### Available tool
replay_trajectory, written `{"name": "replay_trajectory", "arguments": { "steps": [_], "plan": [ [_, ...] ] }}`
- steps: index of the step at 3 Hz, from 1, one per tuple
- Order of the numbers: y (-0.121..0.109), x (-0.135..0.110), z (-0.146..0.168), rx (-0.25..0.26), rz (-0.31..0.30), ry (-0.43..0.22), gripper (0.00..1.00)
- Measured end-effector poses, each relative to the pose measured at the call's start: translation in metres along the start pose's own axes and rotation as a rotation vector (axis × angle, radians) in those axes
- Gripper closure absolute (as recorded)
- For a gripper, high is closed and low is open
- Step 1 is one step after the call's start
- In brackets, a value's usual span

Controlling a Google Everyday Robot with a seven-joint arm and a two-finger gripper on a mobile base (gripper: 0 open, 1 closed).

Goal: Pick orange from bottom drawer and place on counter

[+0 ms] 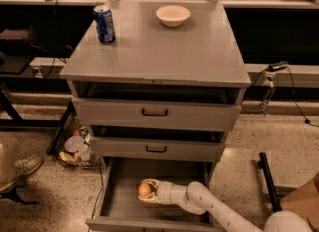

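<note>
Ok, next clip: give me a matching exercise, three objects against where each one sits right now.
Things:
1. orange
2. soda can
3. white bowl

Places:
A. counter, far left corner
B. counter, far edge near the middle
C. bottom drawer, inside the gripper, which is shut on it

Pairs: 1-C, 2-A, 3-B.
</note>
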State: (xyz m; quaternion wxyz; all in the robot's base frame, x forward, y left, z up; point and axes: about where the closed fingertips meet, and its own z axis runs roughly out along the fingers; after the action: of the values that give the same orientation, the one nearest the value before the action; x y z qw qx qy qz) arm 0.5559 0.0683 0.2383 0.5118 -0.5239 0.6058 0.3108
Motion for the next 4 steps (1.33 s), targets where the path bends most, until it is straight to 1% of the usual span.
{"name": "replay_trajectory", "arguments": {
  "steps": [1, 2, 3, 4],
  "plan": [
    [-0.015, -0.023, -0.049, 0.054, -0.054, -0.031, 1.00],
    [-0.034, -0.044, -0.094, 0.089, -0.086, -0.060, 1.00],
    [-0.034, -0.044, -0.094, 0.089, -0.086, -0.060, 1.00],
    [-0.038, -0.073, -0.095, 0.069, -0.124, -0.037, 1.00]
  ]
}}
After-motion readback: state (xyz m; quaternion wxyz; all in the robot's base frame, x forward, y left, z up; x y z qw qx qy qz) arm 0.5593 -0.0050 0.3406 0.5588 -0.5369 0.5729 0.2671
